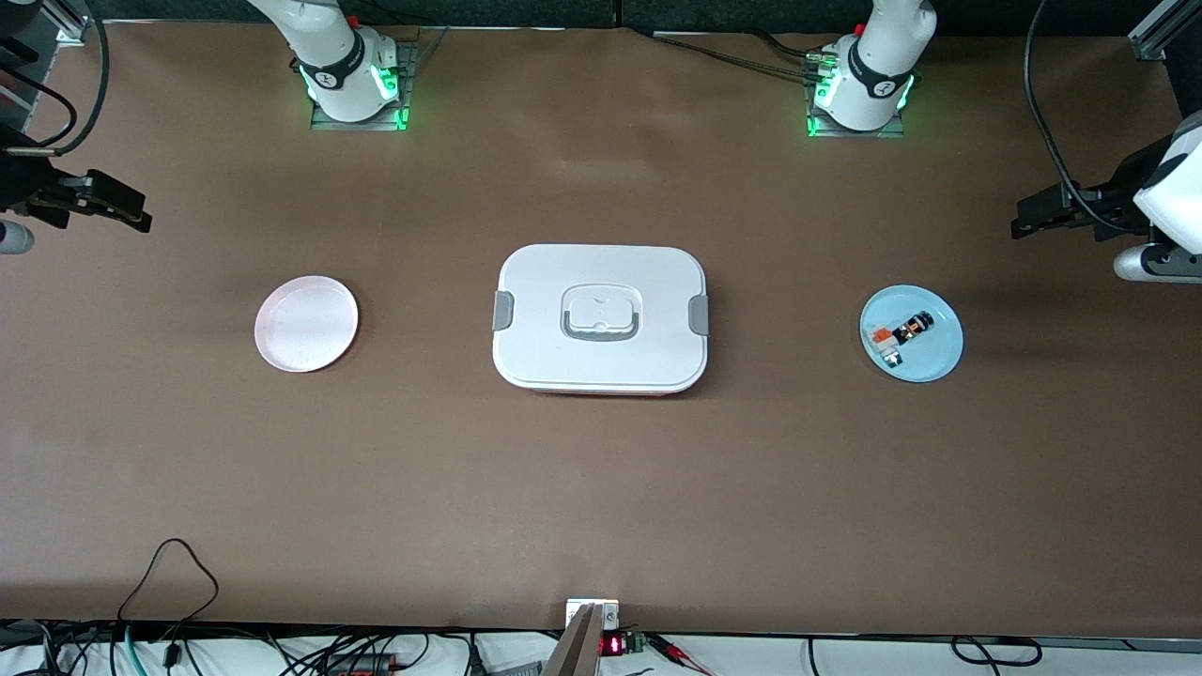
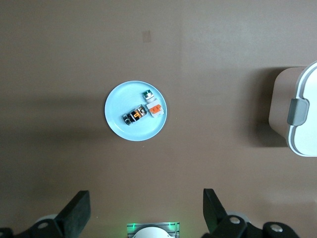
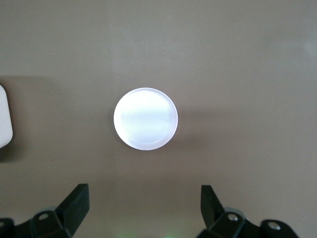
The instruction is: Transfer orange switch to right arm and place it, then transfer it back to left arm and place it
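The tiny black-and-orange switch [image 1: 907,330] lies on a round light-blue plate [image 1: 937,361] at the frame's middle right, well apart from the large white lidded box [image 1: 601,317] at centre. Both arms wait high: the left gripper [image 2: 146,210] hangs released over the table near that plate, and the right gripper [image 3: 143,207] hangs released near a round pale-pink plate [image 1: 306,323].

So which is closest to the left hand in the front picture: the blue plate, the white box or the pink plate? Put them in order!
Starting from the left hand, which hangs open over the left arm's end of the table:
1. Blue plate, at the left arm's end, with the small parts on it.
2. White box, in the middle of the table.
3. Pink plate, at the right arm's end.
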`<state>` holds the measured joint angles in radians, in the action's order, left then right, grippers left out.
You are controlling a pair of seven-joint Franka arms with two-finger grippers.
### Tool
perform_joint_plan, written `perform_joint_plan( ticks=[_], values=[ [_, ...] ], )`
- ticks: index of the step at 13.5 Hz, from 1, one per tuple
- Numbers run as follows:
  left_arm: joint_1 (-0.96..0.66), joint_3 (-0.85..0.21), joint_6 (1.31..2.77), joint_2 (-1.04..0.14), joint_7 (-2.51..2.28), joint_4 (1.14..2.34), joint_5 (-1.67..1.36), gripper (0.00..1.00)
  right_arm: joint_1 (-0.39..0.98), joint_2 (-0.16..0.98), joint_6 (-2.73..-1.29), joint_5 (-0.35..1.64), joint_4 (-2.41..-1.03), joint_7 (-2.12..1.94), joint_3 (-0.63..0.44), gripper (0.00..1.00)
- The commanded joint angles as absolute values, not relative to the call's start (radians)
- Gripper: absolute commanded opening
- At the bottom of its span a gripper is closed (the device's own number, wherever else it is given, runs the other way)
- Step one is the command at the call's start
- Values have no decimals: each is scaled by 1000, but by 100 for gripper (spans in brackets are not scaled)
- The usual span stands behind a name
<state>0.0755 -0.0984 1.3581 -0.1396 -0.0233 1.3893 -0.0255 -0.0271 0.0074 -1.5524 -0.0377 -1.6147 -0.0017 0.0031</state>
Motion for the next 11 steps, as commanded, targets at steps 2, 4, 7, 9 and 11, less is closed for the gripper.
perform_joint_plan(
  ticks=[2,4,7,9,11],
  values=[
    [75,-100,1347,-137,-20,1374,-43,100,43,8,-1552,-34,-1611,6,-58,100],
    [75,-100,1347,-138,-23,1374,-43,100,26,6,-1551,-25,-1609,-5,-67,100],
    [77,-98,1341,-138,-11,1385,-43,100,8,5,-1545,-25,-1609,-6,-57,100],
    [78,-98,1316,-159,-3,1405,-43,100,-8,3,-1539,-25,-1609,-8,-48,100],
    [77,-98,1299,-213,-6,1407,-43,100,-3,-2,-1537,-25,-1609,-9,-48,100]
  ],
)
